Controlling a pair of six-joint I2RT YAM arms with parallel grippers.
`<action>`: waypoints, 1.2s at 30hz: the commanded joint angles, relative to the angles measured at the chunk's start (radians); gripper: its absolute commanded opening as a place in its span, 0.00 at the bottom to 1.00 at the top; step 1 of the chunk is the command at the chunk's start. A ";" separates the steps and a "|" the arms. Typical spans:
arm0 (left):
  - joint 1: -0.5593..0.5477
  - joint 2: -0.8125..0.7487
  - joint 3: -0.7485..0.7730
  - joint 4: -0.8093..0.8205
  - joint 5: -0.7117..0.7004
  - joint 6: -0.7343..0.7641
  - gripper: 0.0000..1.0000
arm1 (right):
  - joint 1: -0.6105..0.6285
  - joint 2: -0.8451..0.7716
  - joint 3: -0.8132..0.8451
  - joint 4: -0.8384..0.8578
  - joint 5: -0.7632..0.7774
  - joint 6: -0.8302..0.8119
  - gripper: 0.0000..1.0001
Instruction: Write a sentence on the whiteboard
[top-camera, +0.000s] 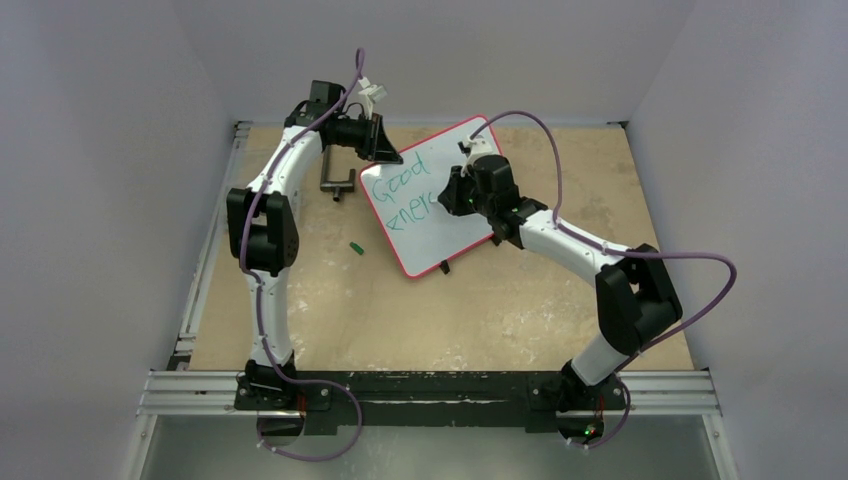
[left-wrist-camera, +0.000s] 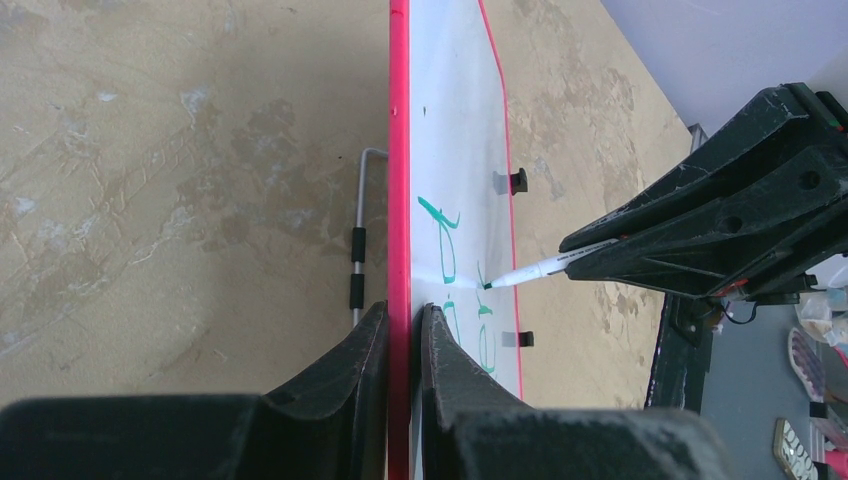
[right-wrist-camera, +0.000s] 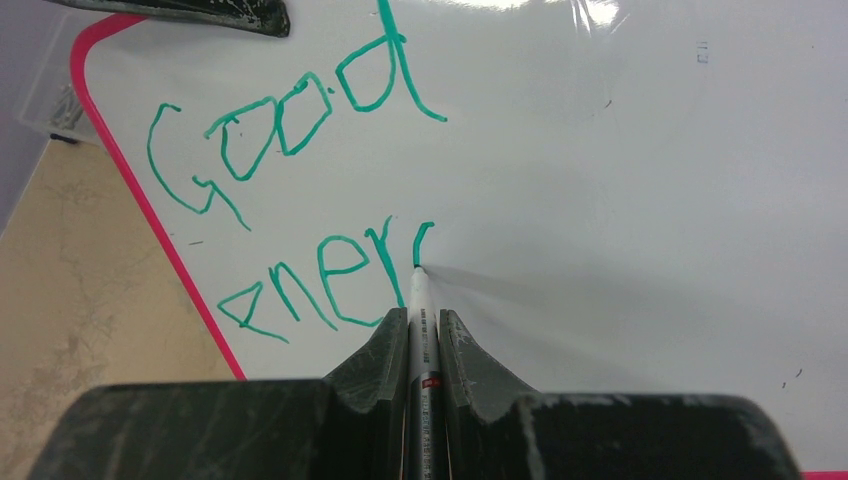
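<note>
The whiteboard (top-camera: 440, 205) with its red frame lies tilted at the back middle of the table. Green writing (right-wrist-camera: 300, 110) reads "Good" and, below it, "ener" plus the start of one more stroke (right-wrist-camera: 330, 285). My left gripper (left-wrist-camera: 405, 320) is shut on the board's red edge (left-wrist-camera: 399, 200) at its far left corner (top-camera: 385, 152). My right gripper (right-wrist-camera: 412, 325) is shut on a white marker (right-wrist-camera: 418, 300). The marker's green tip touches the board right after "ener". The marker also shows in the left wrist view (left-wrist-camera: 530, 270).
A small green marker cap (top-camera: 355, 247) lies on the table left of the board. A metal bracket (top-camera: 337, 182) lies by the board's far left side. Black clip feet (left-wrist-camera: 517, 181) sit on the board's edge.
</note>
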 joint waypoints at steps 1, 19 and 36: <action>-0.011 -0.072 -0.003 0.018 0.030 0.065 0.00 | 0.001 0.007 0.046 -0.093 0.083 -0.001 0.00; -0.010 -0.072 -0.002 0.023 0.033 0.063 0.00 | 0.000 0.070 0.171 -0.106 0.091 -0.010 0.00; -0.011 -0.071 0.000 0.024 0.028 0.062 0.00 | 0.001 0.024 0.072 -0.123 0.078 -0.020 0.00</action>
